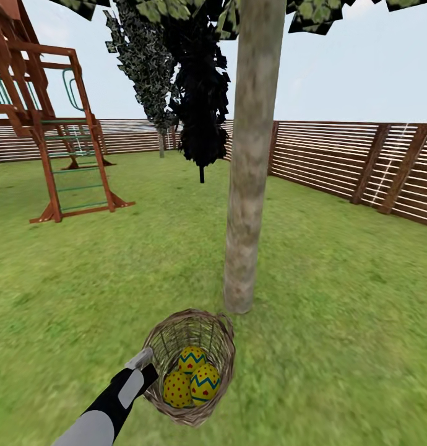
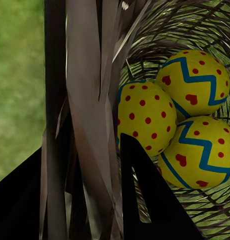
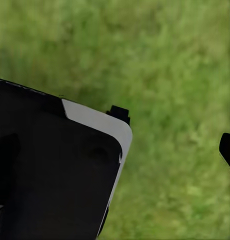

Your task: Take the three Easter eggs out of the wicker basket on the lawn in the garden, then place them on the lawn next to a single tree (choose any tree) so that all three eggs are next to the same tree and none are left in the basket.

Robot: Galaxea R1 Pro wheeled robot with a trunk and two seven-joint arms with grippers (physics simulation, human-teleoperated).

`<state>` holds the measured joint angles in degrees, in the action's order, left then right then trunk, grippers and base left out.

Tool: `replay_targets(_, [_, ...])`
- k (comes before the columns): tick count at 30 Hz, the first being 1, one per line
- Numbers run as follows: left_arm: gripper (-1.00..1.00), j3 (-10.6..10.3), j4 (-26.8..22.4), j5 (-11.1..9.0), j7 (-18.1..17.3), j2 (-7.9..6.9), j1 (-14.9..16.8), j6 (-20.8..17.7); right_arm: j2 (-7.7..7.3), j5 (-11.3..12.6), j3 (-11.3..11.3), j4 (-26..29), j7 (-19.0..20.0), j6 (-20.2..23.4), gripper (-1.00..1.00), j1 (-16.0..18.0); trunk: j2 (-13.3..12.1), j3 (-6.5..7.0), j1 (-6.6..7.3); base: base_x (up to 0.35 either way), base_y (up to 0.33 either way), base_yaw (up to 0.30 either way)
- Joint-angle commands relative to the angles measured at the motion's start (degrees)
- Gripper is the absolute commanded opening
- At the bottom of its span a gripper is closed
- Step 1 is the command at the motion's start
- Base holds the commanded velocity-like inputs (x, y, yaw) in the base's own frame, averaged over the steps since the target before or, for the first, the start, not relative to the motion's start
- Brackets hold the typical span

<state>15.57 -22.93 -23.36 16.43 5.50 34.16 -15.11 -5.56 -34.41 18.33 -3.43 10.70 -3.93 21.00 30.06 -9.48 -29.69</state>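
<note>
Now | left gripper [image 1: 145, 365] clamps wicker basket [image 1: 223, 347] rim; 3 Easter eggs [image 1: 192, 376] inside

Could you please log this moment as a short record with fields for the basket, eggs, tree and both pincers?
basket: wicker basket tilted, mouth toward the camera, by the tree's foot
eggs: three Easter eggs, all inside the basket, touching one another
tree: trunk upright on the lawn, just beyond the basket
left pincer: left pincer at the basket's rim; its fingers straddle the wicker wall in the wrist view
right pincer: over bare grass, fingers apart
surroundings: play set, slat fence
</note>
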Motion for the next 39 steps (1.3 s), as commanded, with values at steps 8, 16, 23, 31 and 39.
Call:
replay_targets(8, [-1.0, 0.08, -0.18, -0.73, 0.35, 0.09, 0.03, -0.18, 0.1, -0.47, 0.48, -0.31, 0.11, -0.37, 1.0, -2.14, 0.1, -0.1, -0.06, 0.342, 0.0, 0.0])
replay_targets(16, [-1.0, 0.07, -0.18, -0.73, 0.35, 0.12, 0.03, -0.18, -0.12, -0.9, 0.48, 0.26, 0.05, -0.38, 1.0, -2.28, 0.1, -0.1, -0.06, 0.342, 0.0, 0.0])
replay_targets(23, [-1.0, 0.07, -0.18, -0.73, 0.35, 0.12, 0.03, -0.18, -0.2, -0.17, 0.76, 0.44, 0.11, -0.31, 1.0, -2.28, 0.1, -0.1, -0.06, 0.342, 0.0, 0.0])
replay_targets(31, [-1.0, 0.0, -0.18, -0.73, 0.35, 0.21, 0.03, -0.19, -0.67, 0.08, 1.02, 4.59, 3.32, 0.28, 1.0, -2.28, 0.1, -0.1, -0.06, 0.298, 0.0, 0.0])
replay_targets(39, [-1.0, 0.06, -0.16, -0.73, 0.35, 0.13, 0.03, -0.18, -8.16, 14.84, 2.49, 32.93, 41.64, 22.7, 1.0, -2.18, 0.1, -0.1, -0.06, 0.001, 0.0, 0.0])
